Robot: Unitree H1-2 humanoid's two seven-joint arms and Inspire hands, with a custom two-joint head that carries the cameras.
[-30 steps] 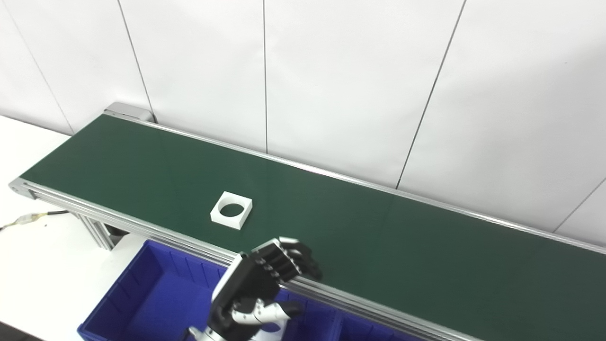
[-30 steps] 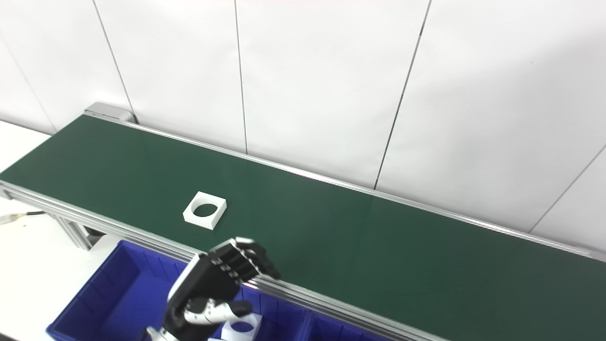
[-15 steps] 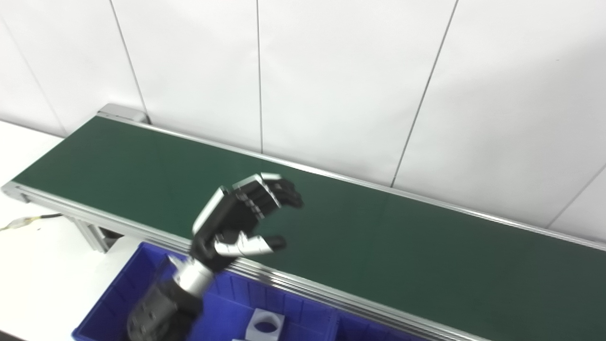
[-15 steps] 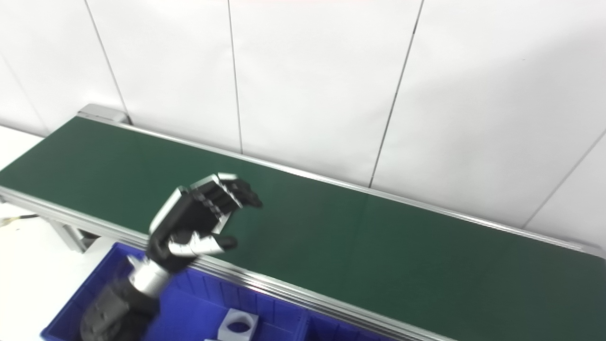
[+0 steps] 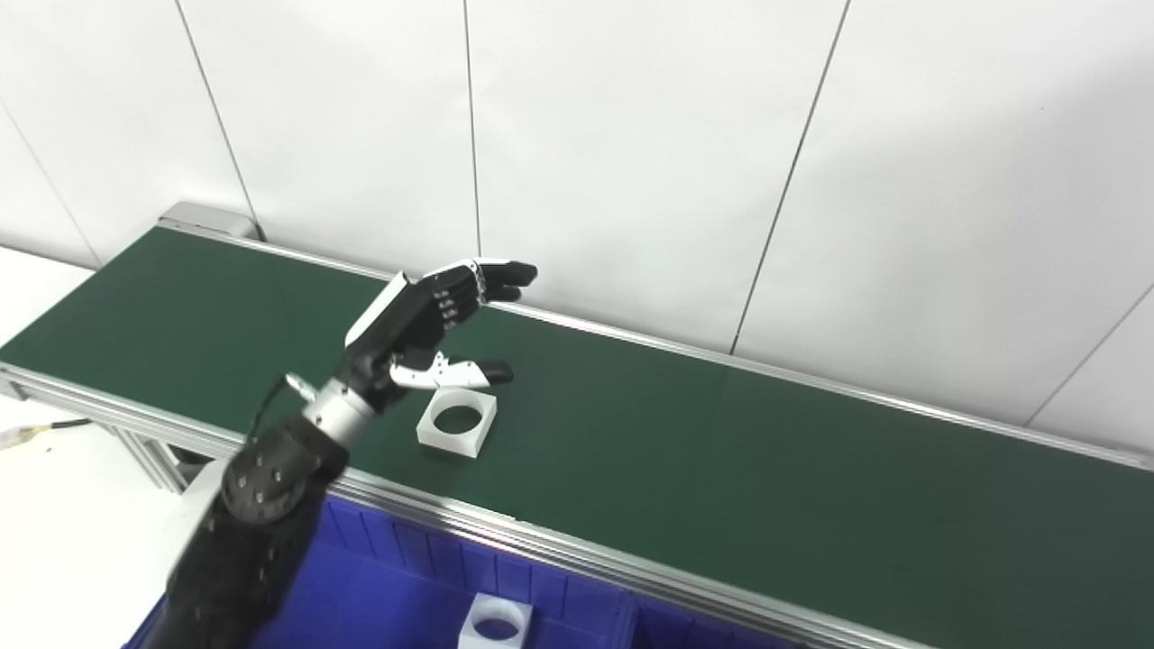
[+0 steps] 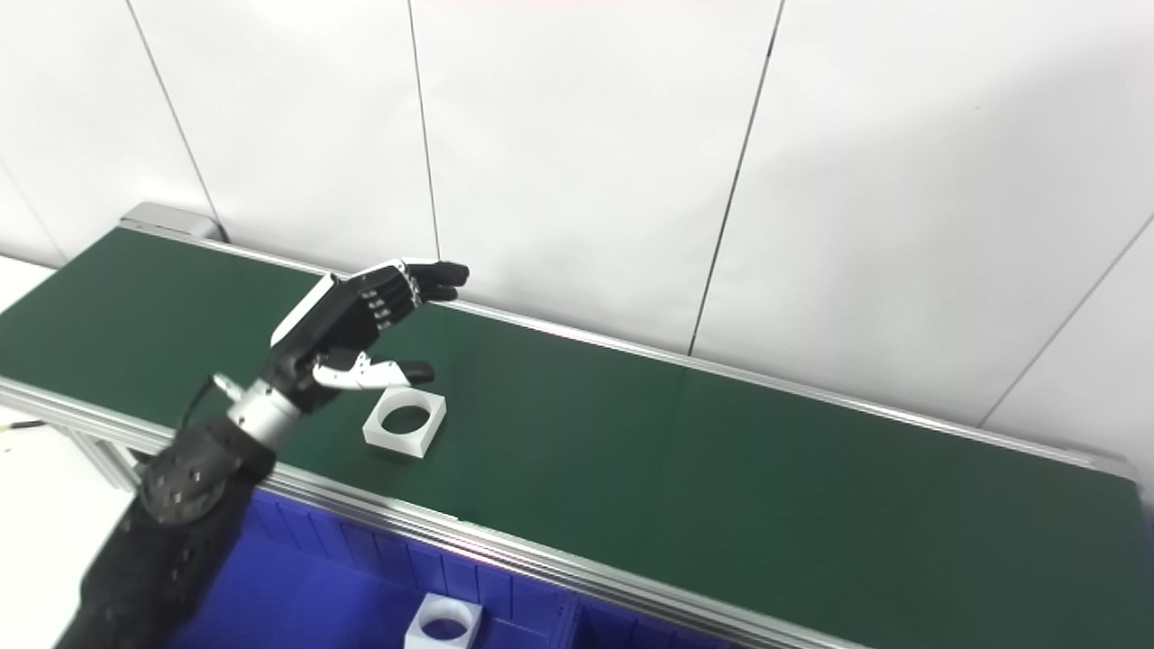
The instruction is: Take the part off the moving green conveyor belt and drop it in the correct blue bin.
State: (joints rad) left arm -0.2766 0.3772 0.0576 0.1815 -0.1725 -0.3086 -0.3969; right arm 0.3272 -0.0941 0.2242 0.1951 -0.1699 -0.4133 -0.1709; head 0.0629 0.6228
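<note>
Left robot hand (image 5: 424, 329) hangs spread, holding nothing, above the belt (image 5: 721, 451), thumb just over the part (image 5: 457, 423) at its 5 o'clock, prob. set to cage it. Bin (image 5: 406, 586) at 6 holds another part.

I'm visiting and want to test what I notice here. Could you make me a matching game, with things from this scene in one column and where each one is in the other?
Things:
1. left hand
2. white square part with a round hole
3. second white part
4. green conveyor belt

Places:
A. inside the blue bin
B. lying flat on the belt
C. open, raised above the belt
D. along the white wall

Pairs: 1-C, 2-B, 3-A, 4-D
</note>
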